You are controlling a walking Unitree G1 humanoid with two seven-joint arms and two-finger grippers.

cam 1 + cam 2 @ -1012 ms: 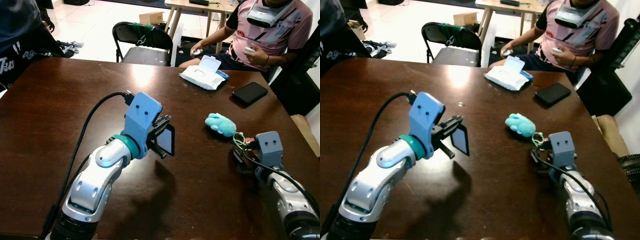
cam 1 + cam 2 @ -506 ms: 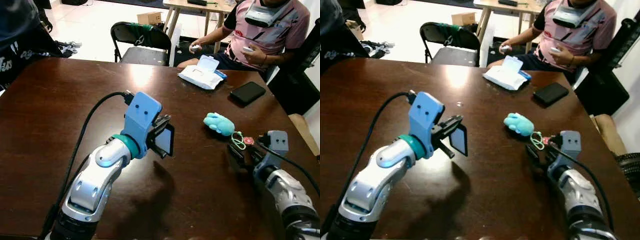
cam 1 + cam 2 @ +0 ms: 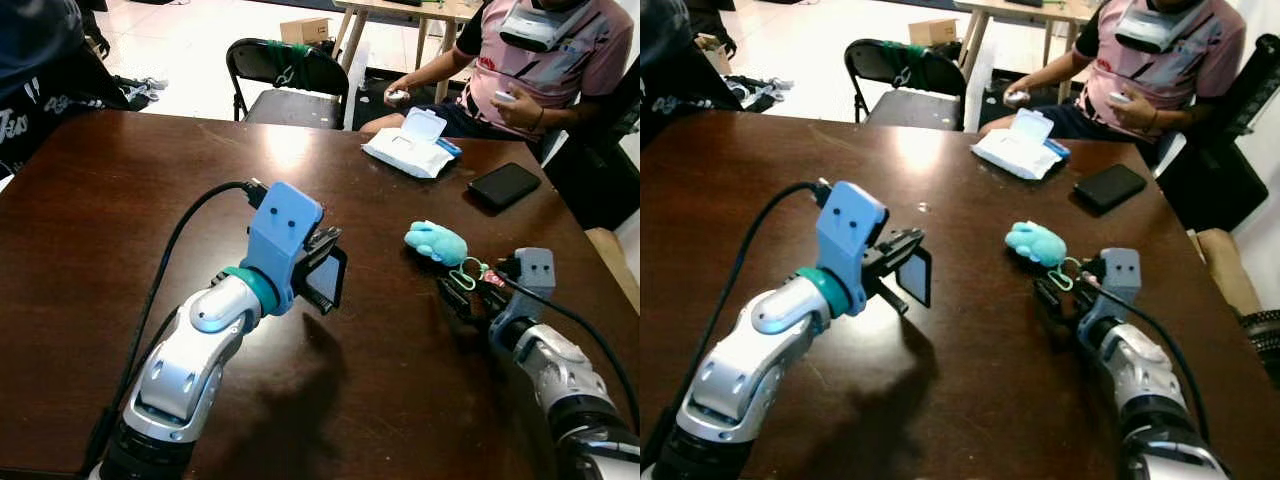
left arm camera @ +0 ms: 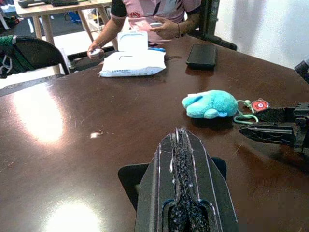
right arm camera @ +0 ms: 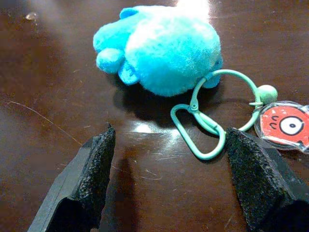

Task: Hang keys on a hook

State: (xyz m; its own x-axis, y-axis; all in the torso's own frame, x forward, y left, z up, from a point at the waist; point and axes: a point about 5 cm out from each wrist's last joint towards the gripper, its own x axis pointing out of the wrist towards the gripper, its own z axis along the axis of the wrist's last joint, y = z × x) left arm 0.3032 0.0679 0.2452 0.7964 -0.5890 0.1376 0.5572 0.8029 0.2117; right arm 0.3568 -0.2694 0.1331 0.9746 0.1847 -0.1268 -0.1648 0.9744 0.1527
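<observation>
From the head views, the keys [image 3: 452, 258], a blue plush charm on a green ring with a red tag, lay on the brown table [image 3: 120, 180] just ahead of the right gripper [image 3: 462, 296], while the left gripper [image 3: 322, 272] was raised over the table, clamped on a small black hook plate [image 3: 326, 281]. In the left wrist view its fingers [image 4: 181, 164] were pressed together on that plate [image 4: 133, 176]. In the right wrist view the fingers [image 5: 91, 174] stood wide apart with the green carabiner [image 5: 200, 130] between them, untouched, so the step seemed to be the approach to grasp; next it should advance, then close on the ring.
</observation>
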